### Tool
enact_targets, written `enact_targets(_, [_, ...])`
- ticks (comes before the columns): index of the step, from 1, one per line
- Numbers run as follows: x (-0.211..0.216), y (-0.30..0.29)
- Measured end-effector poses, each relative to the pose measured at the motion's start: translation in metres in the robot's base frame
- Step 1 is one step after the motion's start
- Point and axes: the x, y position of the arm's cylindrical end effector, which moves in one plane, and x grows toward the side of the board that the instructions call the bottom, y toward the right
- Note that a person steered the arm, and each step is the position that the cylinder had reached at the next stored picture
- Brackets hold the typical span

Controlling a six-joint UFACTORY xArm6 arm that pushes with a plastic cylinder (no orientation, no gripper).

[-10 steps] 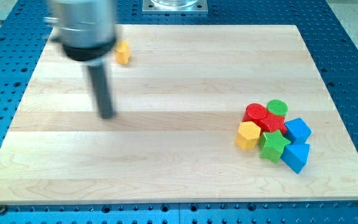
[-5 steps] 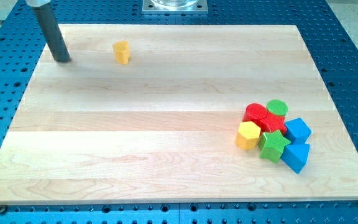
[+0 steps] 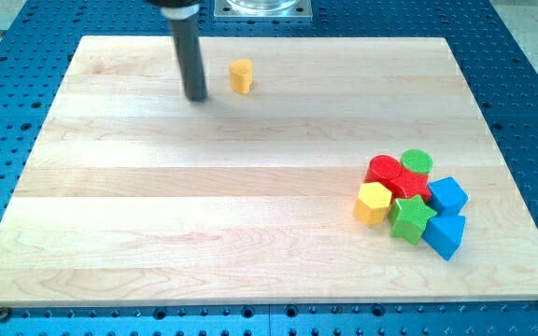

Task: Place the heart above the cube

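A small yellow heart block (image 3: 241, 76) stands alone near the view's top, a little left of centre. My tip (image 3: 196, 95) rests on the board just left of and slightly below the heart, with a small gap between them. The blue cube (image 3: 447, 196) sits at the right side of a tight cluster of blocks at the view's lower right. The heart is far up and to the left of the cube.
The cluster also holds a red cylinder (image 3: 384, 171), a green cylinder (image 3: 417, 161), a yellow hexagon block (image 3: 374, 203), a green star (image 3: 411, 217) and a blue triangular block (image 3: 444, 233). The wooden board (image 3: 250, 187) lies on a blue perforated table.
The yellow heart has slid to the right along the top of the board. My tip went from mid-left to the top-left corner, then right, ending just left of the heart.
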Motion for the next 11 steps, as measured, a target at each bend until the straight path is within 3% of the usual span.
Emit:
enact_targets(1, [-0.026, 0.012])
enact_targets(2, [0.003, 0.076])
enact_targets(3, [0.004, 0.124])
enact_targets(5, [-0.004, 0.152])
enact_targets(7, [0.072, 0.168])
enact_targets(8, [0.072, 0.168])
enact_targets(10, [0.018, 0.154])
enact_targets(11, [0.001, 0.174])
